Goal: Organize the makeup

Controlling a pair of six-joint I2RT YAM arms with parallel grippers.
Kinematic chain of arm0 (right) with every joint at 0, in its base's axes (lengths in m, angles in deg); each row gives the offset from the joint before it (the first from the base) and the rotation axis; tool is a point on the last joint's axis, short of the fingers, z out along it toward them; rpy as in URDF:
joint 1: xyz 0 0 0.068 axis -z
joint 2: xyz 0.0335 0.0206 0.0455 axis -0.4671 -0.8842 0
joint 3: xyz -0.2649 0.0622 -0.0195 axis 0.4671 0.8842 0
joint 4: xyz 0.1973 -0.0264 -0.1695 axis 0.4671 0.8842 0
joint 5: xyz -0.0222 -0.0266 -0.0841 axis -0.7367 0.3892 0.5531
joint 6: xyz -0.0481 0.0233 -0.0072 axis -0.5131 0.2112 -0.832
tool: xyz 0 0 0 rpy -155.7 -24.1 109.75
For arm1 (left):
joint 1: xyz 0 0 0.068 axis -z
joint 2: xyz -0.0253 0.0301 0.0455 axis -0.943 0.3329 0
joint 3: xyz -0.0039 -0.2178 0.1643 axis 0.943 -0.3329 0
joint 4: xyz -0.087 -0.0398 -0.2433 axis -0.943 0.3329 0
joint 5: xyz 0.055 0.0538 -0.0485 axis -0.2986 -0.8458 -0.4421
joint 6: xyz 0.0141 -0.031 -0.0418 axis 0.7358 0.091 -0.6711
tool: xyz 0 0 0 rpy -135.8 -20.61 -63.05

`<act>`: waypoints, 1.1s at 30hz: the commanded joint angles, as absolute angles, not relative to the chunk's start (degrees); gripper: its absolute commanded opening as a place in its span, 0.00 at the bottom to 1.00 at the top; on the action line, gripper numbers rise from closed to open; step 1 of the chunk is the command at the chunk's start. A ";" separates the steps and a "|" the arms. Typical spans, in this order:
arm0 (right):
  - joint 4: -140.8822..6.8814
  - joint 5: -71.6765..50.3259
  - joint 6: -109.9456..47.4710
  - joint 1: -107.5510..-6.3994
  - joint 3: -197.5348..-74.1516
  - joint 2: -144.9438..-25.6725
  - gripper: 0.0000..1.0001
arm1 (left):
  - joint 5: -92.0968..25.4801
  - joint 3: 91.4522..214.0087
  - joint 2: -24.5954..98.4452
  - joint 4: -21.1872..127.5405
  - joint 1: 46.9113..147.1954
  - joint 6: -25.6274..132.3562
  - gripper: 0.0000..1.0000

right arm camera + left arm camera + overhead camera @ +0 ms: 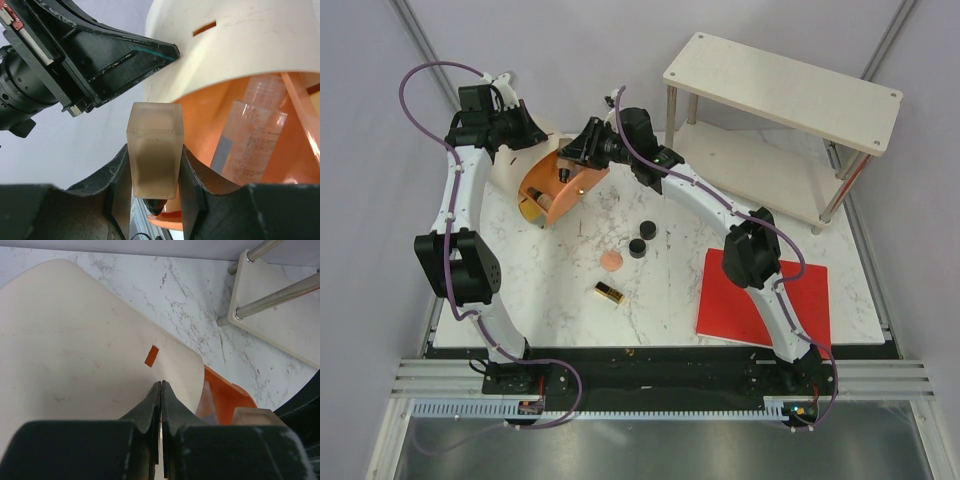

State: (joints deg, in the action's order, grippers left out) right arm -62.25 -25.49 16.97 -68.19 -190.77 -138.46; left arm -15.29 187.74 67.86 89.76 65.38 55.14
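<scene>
The orange case [560, 190] stands tilted open at the back left of the table. My left gripper [161, 384] is shut against the outside of its cream lid [75, 350], holding it up. My right gripper [154, 165] is shut on a beige foundation tube [154, 125], black cap downward, right at the case's mouth [210, 125]. Clear bottles [255, 140] lie inside the case. On the table lie two round black compacts [647, 229] [637, 247], a peach puff [611, 261] and a gold-and-black lipstick [609, 292].
A flat red sheet [760, 295] lies at the front right under the right arm. A pale two-tier shelf [780, 90] on metal legs [270, 300] stands at the back right. Both grippers [525, 135] [578, 150] crowd close together over the case.
</scene>
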 commanded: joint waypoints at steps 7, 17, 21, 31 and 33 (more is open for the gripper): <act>-62.15 -22.99 14.50 -68.80 -193.36 -138.26 0.51 | -16.96 184.71 71.12 100.46 64.67 55.28 0.06; -62.06 -21.49 14.33 -68.81 -194.68 -138.35 0.64 | -16.96 185.06 71.29 100.46 64.75 55.45 0.07; -62.15 -21.40 14.07 -68.72 -194.86 -138.09 0.64 | -16.87 185.06 71.38 100.46 64.75 55.45 0.07; -60.39 -16.57 7.74 -64.77 -184.68 -127.46 0.58 | -16.78 185.33 70.94 100.63 64.75 55.45 0.07; -60.04 -17.62 7.04 -63.63 -181.07 -125.00 0.40 | -16.79 185.59 71.03 100.63 64.75 55.45 0.07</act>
